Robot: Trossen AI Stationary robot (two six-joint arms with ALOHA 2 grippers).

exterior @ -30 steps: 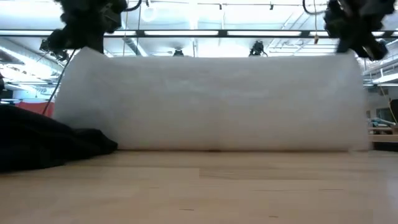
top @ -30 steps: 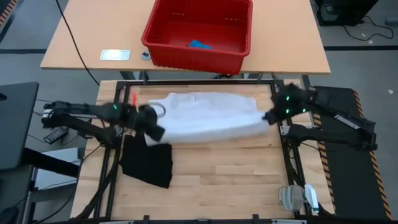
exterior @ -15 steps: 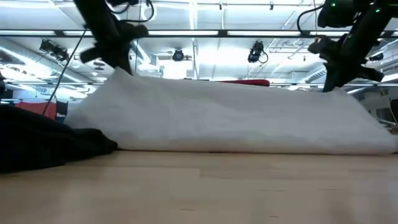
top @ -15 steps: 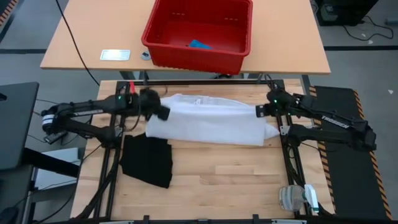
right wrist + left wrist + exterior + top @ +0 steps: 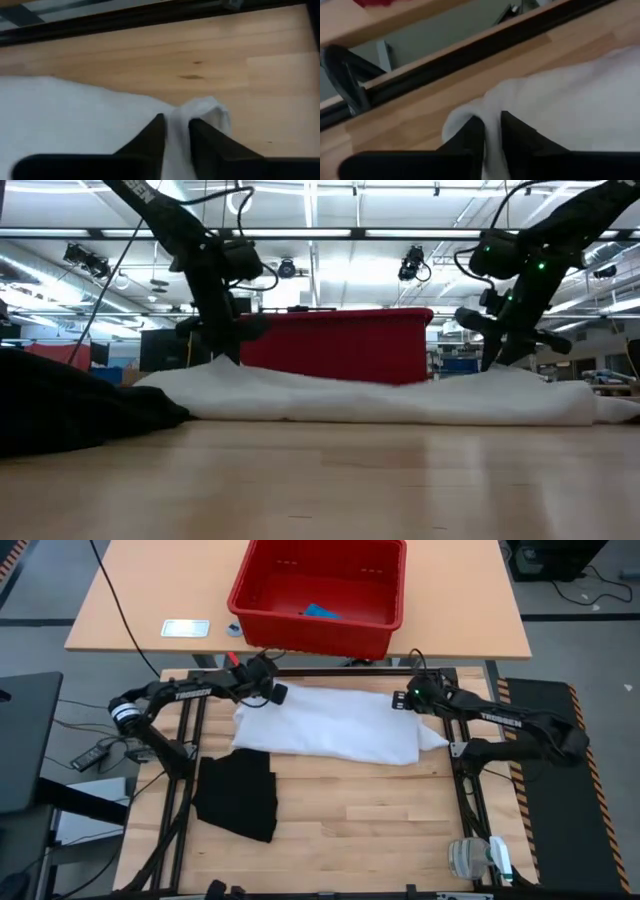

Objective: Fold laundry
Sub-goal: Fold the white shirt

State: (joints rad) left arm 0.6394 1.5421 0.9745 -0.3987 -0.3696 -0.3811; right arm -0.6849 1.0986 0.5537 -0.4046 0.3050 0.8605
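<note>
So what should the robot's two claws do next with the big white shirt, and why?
Probably open both wider and lift away. The white T-shirt lies flat on the table, with the left gripper and right gripper each pinching a fold of cloth at its far corners. Letting go before rising should keep the shirt from being dragged out of shape.

Spread on bench point(image 5: 350, 830) between left pincer point(image 5: 268, 690) and right pincer point(image 5: 402, 700): T-shirt point(image 5: 330, 725). Behind pincers: basket point(image 5: 320, 590).

Overhead, table-level, two close wrist views.
</note>
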